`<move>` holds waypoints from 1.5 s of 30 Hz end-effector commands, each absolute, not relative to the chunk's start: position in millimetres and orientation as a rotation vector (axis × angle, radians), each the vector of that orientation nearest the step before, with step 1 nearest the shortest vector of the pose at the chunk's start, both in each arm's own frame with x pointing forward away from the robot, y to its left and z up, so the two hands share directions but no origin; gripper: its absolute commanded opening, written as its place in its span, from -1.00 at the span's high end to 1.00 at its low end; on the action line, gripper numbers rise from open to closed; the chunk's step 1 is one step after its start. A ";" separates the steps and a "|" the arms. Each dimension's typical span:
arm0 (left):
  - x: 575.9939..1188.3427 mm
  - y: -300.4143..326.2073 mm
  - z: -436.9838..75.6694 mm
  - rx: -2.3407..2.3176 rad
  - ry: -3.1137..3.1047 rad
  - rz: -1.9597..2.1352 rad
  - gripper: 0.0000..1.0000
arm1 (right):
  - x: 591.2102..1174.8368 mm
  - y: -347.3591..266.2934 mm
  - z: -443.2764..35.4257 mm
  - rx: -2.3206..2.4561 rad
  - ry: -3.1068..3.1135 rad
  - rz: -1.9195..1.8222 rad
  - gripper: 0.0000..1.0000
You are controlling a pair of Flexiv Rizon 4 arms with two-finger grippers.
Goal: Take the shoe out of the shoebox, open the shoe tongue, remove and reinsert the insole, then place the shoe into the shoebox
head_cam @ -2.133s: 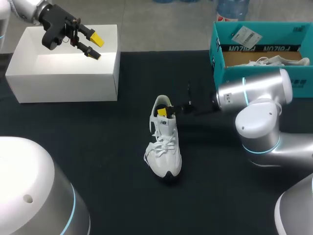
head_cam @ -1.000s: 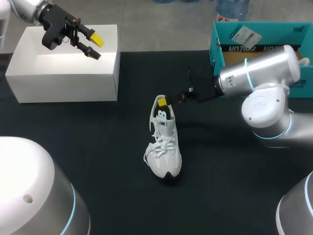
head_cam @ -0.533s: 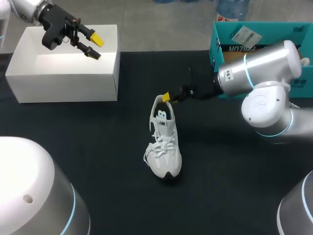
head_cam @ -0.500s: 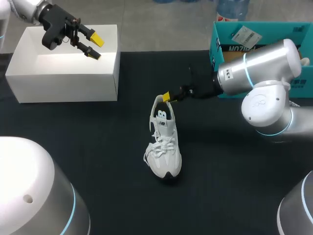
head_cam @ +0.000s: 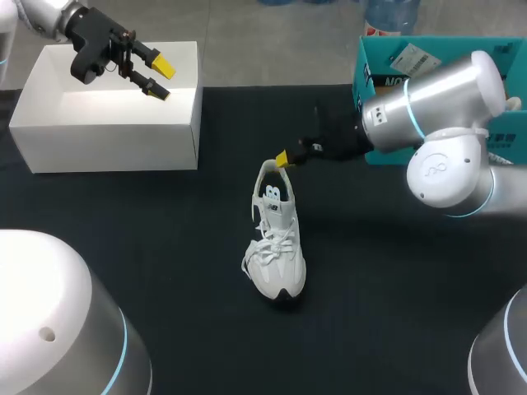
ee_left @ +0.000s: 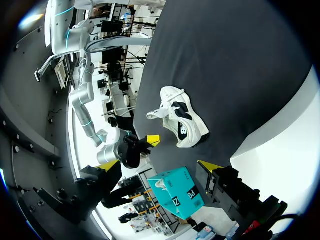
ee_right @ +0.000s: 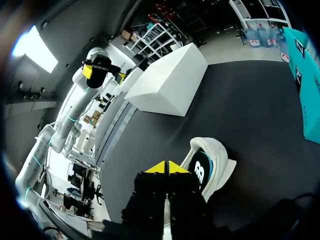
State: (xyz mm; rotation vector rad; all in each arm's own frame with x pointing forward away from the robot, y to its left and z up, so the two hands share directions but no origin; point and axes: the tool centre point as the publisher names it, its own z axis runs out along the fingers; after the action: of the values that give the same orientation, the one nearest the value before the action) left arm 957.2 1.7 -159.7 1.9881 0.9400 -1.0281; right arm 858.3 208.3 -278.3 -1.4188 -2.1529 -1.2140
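Drawn back out of the shoe's (head_cam: 277, 239) collar, the right gripper (head_cam: 282, 158) now sits just behind the heel with its yellow tips pressed together on nothing. The white shoe stands upright on the table (head_cam: 165, 271) just ahead of it, toe pointing away from the gripper. Behind that gripper its own arm crosses in front of the teal shoebox (head_cam: 436, 58), while well off to the other side the left gripper (head_cam: 161, 78) hangs with fingers spread above the white box (head_cam: 107, 136).
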 end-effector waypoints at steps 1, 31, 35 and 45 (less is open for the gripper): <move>957.1 2.0 -159.0 1.992 0.941 -1.026 -1.00 | 857.7 210.3 -278.0 -1.427 -2.157 -1.209 1.00; 957.1 2.0 -159.0 1.992 0.941 -1.026 -1.00 | 850.8 217.9 -305.2 -1.811 -2.440 -0.311 1.00; 957.1 2.0 -159.0 1.992 0.941 -1.026 -1.00 | 849.1 217.5 -305.9 -1.835 -2.446 -0.238 1.00; 957.1 2.0 -159.0 1.992 0.941 -1.026 -1.00 | 849.1 217.5 -305.9 -1.835 -2.446 -0.238 1.00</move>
State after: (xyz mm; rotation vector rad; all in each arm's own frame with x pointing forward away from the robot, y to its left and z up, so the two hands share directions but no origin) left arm 957.2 1.7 -159.7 1.9882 0.9400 -1.0281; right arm 850.1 215.3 -307.1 -1.8112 -2.4210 -0.2708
